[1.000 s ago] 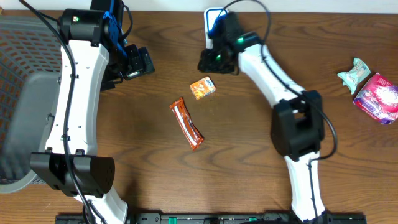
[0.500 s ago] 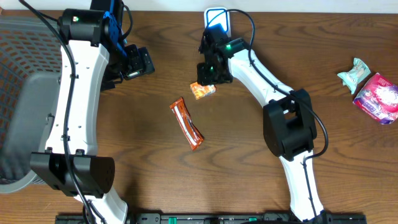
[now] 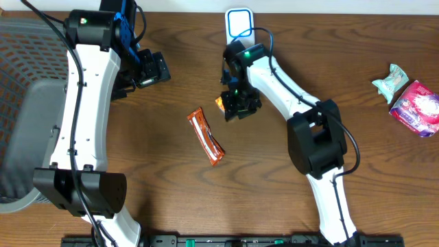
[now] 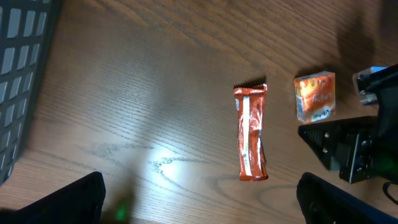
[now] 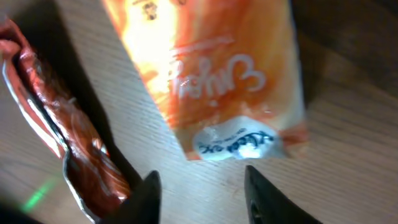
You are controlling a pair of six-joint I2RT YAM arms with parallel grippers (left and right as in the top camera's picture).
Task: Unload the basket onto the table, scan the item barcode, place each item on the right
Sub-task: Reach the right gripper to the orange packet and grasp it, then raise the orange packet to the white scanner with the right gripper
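overhead, right tool (image 3: 236, 106): low over the orange snack pouch (image 3: 219, 103), mid-bench (image 3: 260, 192)
overhead, scanner (image 3: 239, 22): 12 o'clock edge
overhead, orange bar wrapper (image 3: 206, 136): 7 o'clock of pouch
left wrist, left tool (image 4: 199, 185): fingers wide apart, empty
left wrist, pouch: flat, 2 o'clock of bar, apart
right wrist, right tool: fingers partly spread, nothing between them
right wrist, pouch: 12 o'clock of the tips, contact unclear

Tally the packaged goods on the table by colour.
Orange: 1, small pouch
Red-orange: 1, long bar
Pale green: 1, crinkled packet
Pink: 1, box
Total: 4
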